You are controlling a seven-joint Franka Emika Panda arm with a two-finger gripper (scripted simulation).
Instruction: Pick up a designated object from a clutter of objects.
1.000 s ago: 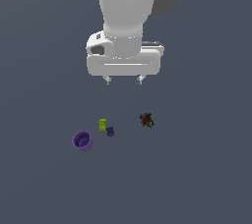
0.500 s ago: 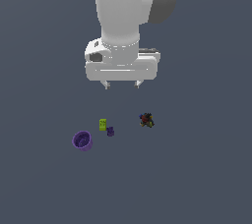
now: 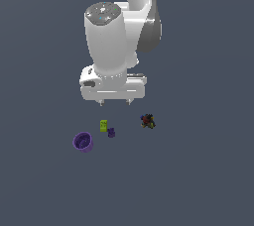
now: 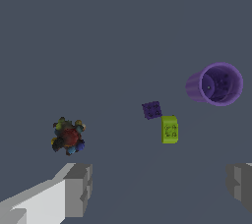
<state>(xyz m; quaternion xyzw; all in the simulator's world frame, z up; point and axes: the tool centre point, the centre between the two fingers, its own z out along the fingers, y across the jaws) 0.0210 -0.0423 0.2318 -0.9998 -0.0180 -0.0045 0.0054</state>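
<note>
Approach is the step in hand: the tool [image 3: 115, 103] hangs above the tabletop [image 3: 208, 180] with its jaws spread wide and nothing between them, well clear of every item. Your target, the lime-green block [image 3: 103, 125], lies flat on the tabletop in the exterior view, below the tool and a little toward the exterior view's left. The tiny purple piece [image 3: 111, 132] sits just beside it, close enough that you cannot tell from either view whether the two touch. The purple cup [image 3: 83, 141] stands near the block on its other side, apart from it, and the dark multicoloured lump [image 3: 147, 120] lies well apart toward the exterior view's right.

In the wrist view the block [image 4: 170, 129] shows its studded face and its long shape clearly, with the purple piece [image 4: 151, 110] off one corner. Centre the tool over the block before you descend, and turn the wrist so the fingers [image 4: 78, 188] close across the narrow width. Judge the finger lane carefully: one finger likely has to pass between the block and the purple piece, so come straight down and avoid nudging either. Keep the jaws open until they bracket the block low on its sides.
</note>
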